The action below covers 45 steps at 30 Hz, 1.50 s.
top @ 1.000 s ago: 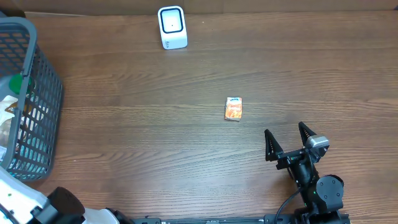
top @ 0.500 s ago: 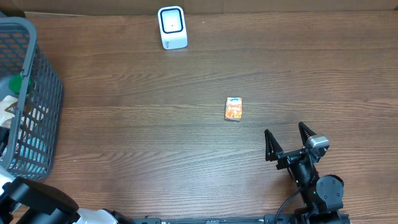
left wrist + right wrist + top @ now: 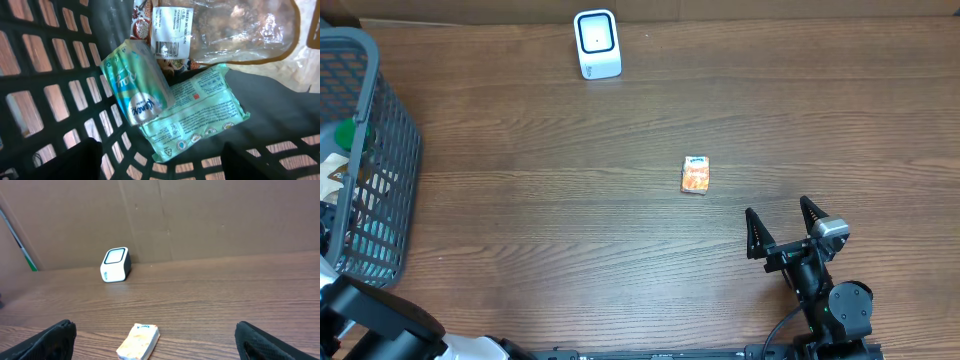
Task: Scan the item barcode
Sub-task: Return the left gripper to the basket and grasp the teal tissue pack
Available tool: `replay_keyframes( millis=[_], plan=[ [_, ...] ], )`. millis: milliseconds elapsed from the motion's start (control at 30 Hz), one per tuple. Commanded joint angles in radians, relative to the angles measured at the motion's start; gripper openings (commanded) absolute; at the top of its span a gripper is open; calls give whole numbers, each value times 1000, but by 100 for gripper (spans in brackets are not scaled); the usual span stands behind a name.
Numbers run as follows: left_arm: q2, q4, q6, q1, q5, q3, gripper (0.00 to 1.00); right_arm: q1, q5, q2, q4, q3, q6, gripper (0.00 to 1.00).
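Hovering inside the basket (image 3: 350, 37), jaws spread and empty, the left gripper (image 3: 165, 161) has the teal tissue pack (image 3: 135, 85), probably the item, lying diagonally just ahead; the right gripper (image 3: 780, 215) stands open, well apart

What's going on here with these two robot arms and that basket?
The left gripper hangs open inside the grey basket over teal packets and a clear bag, holding nothing. The right gripper is open near a small orange packet on the table. Nothing is at the white scanner yet.
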Motion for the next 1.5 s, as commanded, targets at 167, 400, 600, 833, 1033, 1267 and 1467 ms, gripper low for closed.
replay_keyframes(
  millis=[167, 400, 600, 833, 1033, 1267, 1467],
  plan=[
    [111, 36, 26, 3, -40, -6, 79, -2, 2, -10, 4, -11, 4, 100],
    [163, 86, 26, 3, -53, -6, 77, -2, 2, -10, 5, -11, 4, 100],
    [213, 96, 26, 5, -68, -6, 67, -2, 2, -10, 5, -11, 4, 100],
    [243, 93, 26, 5, -70, -6, 52, -2, 2, -10, 4, -11, 4, 100],
    [243, 87, 26, 5, -65, -6, 4, -2, 2, -10, 4, -11, 4, 100],
    [223, 31, 26, 4, -61, 8, 4, -2, 2, -10, 4, -11, 4, 100],
    [145, -35, 26, 4, -61, 72, 4, -2, 2, -10, 5, -11, 4, 100]
  ],
)
